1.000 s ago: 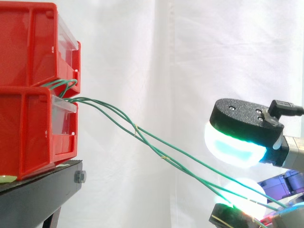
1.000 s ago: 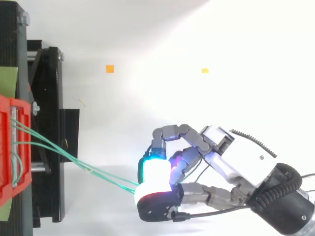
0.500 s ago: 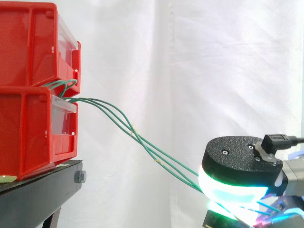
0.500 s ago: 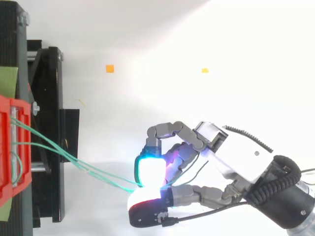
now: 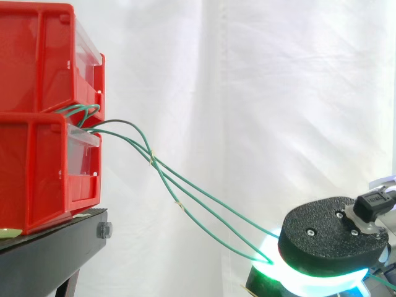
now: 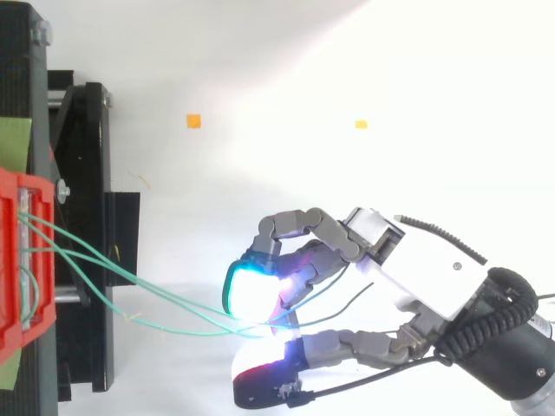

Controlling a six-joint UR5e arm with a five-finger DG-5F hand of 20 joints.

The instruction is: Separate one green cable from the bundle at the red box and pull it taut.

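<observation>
Side camera: about level with the red bins (image 5: 37,117), looking across to the white curtain (image 5: 247,93), close in. Bins and black stand (image 5: 49,253) sit at the view's left, robot hand (image 5: 334,238) at lower right.

Top camera: looks down from farther back, stand at left.

Shared: bin fronts, green cables (image 5: 179,203), robot hand.

At the left of your side view, the black stand (image 5: 55,250) carries the lower red bin (image 5: 37,167) directly on its top, with a second red bin (image 5: 37,55) stacked on that one. You can also see a bolt (image 5: 104,230) in the stand's right end and a green patch (image 6: 13,143) on its top, just beside the bins.
</observation>
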